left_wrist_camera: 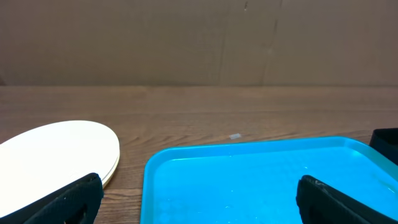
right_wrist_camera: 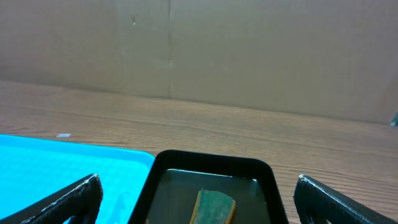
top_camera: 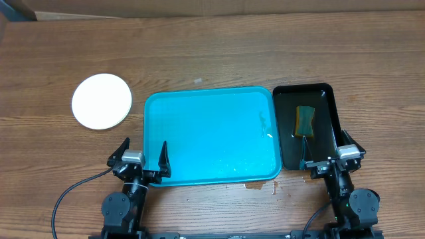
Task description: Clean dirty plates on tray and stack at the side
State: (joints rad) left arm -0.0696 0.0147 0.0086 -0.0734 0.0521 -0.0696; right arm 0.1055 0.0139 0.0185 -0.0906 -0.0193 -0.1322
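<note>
Right now my left pincer (top_camera: 145,144) gapes wide at the near-left corner of the turquoise tray (top_camera: 206,133), holding nothing. My right pincer (top_camera: 325,137) is just as wide and empty, over the near end of the black tray (top_camera: 324,99) with its sponge (top_camera: 305,119). The plates (top_camera: 101,101) sit stacked left of the turquoise tray.

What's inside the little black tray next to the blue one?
A green and yellow sponge lies inside the black tray, and nothing else shows there. Whatever is under the sponge is covered, so I can't tell.
</note>
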